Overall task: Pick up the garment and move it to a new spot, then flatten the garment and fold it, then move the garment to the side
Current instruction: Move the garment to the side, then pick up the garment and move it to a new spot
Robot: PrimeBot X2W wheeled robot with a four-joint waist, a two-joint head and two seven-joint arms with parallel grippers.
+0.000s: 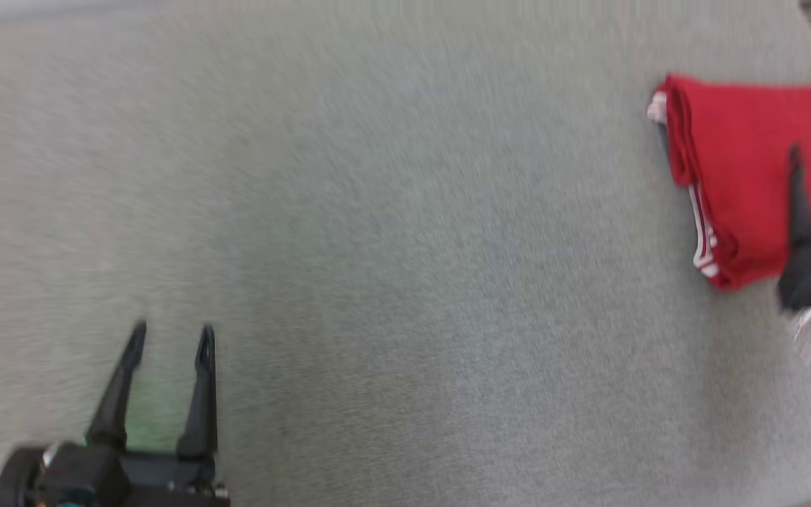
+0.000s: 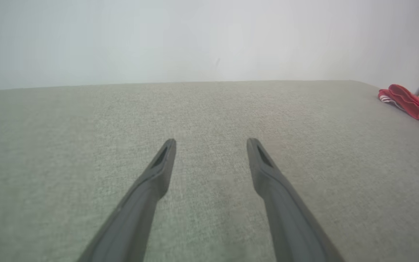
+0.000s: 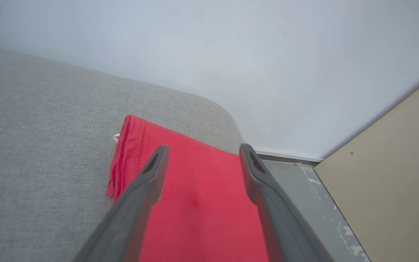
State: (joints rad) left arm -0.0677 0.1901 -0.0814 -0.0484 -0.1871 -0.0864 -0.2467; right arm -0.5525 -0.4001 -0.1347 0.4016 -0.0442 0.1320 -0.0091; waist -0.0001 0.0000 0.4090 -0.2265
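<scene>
The garment (image 1: 736, 162) is red with white stripes along one edge and lies folded at the far right of the grey fabric surface (image 1: 405, 282). My right gripper (image 3: 204, 147) hovers just above the garment (image 3: 195, 203), open, with nothing between its fingers. One of its dark fingers (image 1: 798, 190) shows over the red cloth in the head view. My left gripper (image 1: 173, 331) stands open and empty at the lower left, far from the garment. In the left wrist view the left gripper (image 2: 211, 142) points across bare fabric, and the garment (image 2: 409, 103) sits at the right edge.
The surface ends in a rounded corner (image 3: 227, 120) just beyond the garment. Past it are a white wall (image 3: 267, 54), a strip of grey floor (image 3: 304, 189) and a beige panel (image 3: 395, 182).
</scene>
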